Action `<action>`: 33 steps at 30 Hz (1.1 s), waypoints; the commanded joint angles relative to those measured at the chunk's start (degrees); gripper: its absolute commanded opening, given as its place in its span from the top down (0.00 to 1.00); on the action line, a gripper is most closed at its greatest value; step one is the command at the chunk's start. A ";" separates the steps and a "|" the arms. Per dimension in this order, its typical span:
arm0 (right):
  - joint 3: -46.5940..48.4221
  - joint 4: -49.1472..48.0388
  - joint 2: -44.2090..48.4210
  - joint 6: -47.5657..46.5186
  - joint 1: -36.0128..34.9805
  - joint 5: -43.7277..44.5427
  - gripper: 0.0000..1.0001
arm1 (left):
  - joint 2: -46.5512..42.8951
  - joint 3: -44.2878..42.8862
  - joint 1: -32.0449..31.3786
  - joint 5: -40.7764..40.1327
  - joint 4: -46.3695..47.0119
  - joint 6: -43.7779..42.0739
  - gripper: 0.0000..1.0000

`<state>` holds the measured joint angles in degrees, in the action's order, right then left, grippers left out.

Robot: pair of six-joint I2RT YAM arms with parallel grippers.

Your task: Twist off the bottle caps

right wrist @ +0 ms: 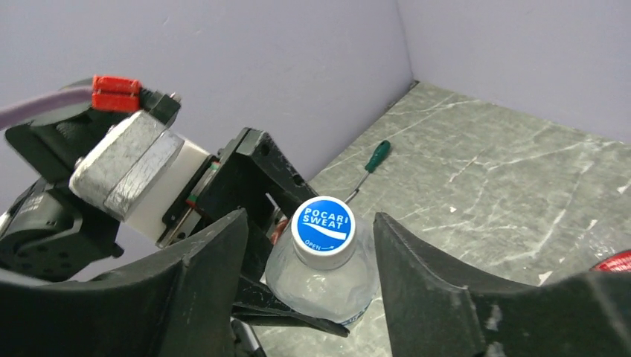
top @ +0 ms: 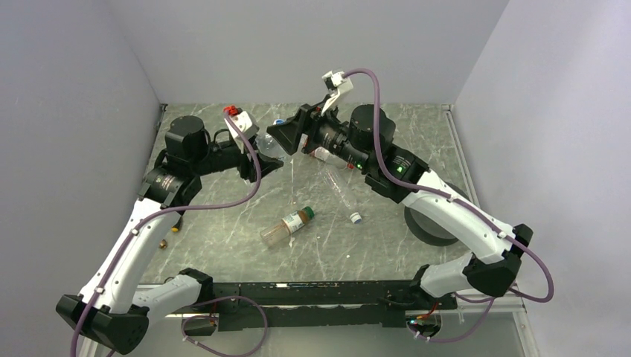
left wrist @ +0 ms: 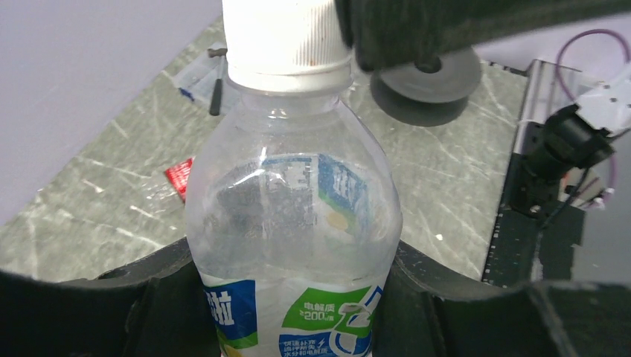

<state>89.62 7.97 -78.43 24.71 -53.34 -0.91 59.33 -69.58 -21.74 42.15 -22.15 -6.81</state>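
Top, left wrist and right wrist views of the workspace as I see it from the console. My left gripper is closed around the lower body of the clear bottle with the blue-white label, holding it off the marbled table toward the far wall. Its white-and-blue cap, printed POCARI SWEAT, is seated on the neck.

My right gripper faces that cap head-on with its fingers spread. In the right wrist view one finger stands on each side of the cap, with a gap at both. In the left wrist view a dark finger lies against the cap's right edge, and I cannot tell whether it touches.

The amber bottle lies on its side at mid-table, dark green cap on. The tall slim clear bottle lies to its right, with a white-and-blue cap at its near end; I cannot tell whether that cap is attached. The red-label bottle lies partly hidden beneath the right arm. A green-handled screwdriver lies near the far wall.
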 commanded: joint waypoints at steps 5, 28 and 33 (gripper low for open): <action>7.15 4.06 -3.59 2.16 -0.53 7.30 0.48 | -0.24 0.22 -0.06 -6.06 0.57 -4.58 0.91; 8.05 0.73 -4.44 -1.40 -0.24 -1.74 0.99 | 0.72 -3.03 0.01 1.17 0.84 -0.92 0.90; 6.94 -2.30 -2.32 -6.15 1.85 -16.47 1.00 | 0.74 -5.09 -0.02 10.67 2.07 4.96 0.90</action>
<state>96.44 12.58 -83.74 23.33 -52.42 -2.31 60.07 -70.61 -21.08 40.73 -22.20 -6.98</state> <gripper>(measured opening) 0.348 0.592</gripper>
